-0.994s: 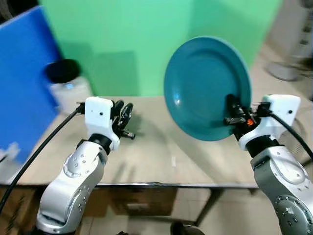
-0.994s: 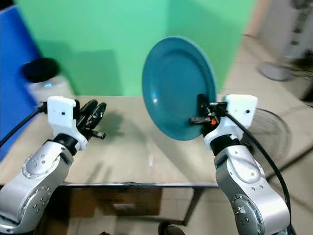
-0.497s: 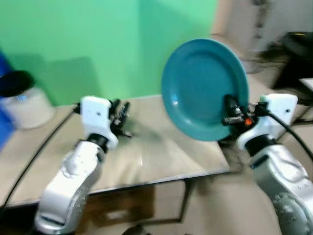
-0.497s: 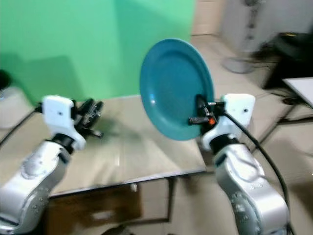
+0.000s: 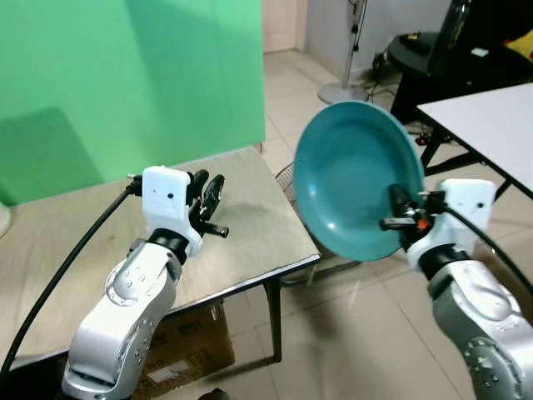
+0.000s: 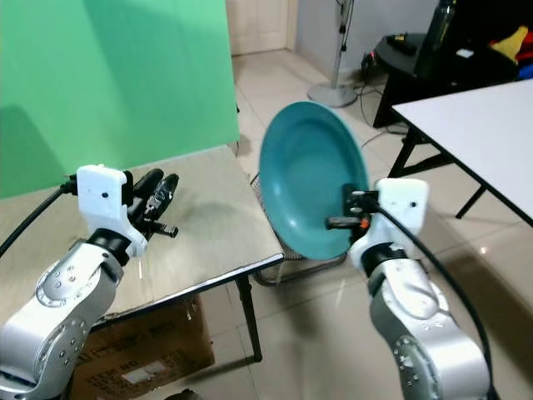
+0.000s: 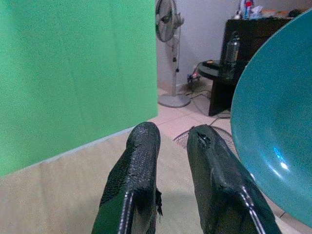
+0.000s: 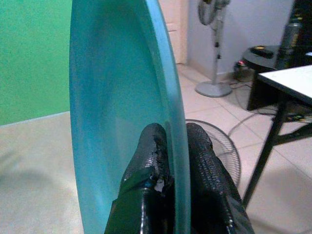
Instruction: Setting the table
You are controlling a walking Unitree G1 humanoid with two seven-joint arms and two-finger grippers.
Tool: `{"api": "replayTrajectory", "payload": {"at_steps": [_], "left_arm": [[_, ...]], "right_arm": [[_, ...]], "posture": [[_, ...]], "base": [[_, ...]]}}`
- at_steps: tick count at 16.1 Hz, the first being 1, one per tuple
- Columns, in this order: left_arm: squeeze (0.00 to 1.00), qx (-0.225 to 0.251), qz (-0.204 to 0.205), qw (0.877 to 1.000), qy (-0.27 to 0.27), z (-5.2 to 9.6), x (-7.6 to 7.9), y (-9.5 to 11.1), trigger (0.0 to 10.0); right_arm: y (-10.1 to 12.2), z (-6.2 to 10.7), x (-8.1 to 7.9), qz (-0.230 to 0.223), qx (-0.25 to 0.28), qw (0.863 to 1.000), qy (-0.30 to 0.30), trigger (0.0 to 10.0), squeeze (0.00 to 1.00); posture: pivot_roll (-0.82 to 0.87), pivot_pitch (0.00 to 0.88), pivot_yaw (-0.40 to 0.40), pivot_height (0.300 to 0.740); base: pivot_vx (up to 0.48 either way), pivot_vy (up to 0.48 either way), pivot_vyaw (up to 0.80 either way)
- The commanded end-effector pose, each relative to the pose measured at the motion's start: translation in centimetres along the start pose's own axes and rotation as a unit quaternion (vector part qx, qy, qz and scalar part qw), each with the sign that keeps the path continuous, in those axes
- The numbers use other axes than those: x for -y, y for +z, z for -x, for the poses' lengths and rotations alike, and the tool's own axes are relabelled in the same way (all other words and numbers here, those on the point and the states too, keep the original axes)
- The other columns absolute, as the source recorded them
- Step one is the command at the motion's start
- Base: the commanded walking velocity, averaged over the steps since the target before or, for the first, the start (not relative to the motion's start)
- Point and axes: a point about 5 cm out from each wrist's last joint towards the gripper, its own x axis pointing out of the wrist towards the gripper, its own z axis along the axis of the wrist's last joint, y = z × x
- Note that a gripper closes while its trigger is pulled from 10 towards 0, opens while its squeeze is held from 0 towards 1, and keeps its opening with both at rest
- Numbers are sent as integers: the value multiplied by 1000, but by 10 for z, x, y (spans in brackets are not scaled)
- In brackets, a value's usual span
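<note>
A teal plate stands on edge in the air, off the right end of the beige table. My right gripper is shut on its lower right rim, and both black fingers pinch the rim in the right wrist view. My left gripper hovers over the beige table with its fingers close together and nothing between them. The plate's face shows beside it in the left wrist view.
A green screen stands behind the beige table. A white table is at the right. A floor fan lies behind the plate, a standing fan and dark furniture farther back. A cardboard box sits under the table.
The camera has swung to the right: the blue board and white container left the picture, and the white table and tiled floor came in. The plate stays in my right gripper.
</note>
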Motion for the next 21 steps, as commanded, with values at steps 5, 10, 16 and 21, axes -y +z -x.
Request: {"api": "replayTrajectory", "payload": {"at_steps": [5,10,16,21], "left_arm": [[0,-2,-2,1000,8,1,-2,0,10000],[0,-2,-6,1000,10,3,-4,0,10000],[0,4,-20,1000,3,0,-4,1,10000],[0,4,-20,1000,5,-1,-5,2,10000]], "right_arm": [[8,2,-5,-10,19,1000,12,10000,0],[8,2,-7,-10,20,1000,14,10000,0],[8,2,-8,-15,19,1000,13,10000,0],[6,4,-12,-7,13,1000,24,10000,0]], "posture": [[99,0,33,740],[103,0,32,740],[102,0,34,740],[96,0,41,740]], "base": [[0,0,-160],[0,0,-800],[0,0,-800],[0,-217,-160]]}}
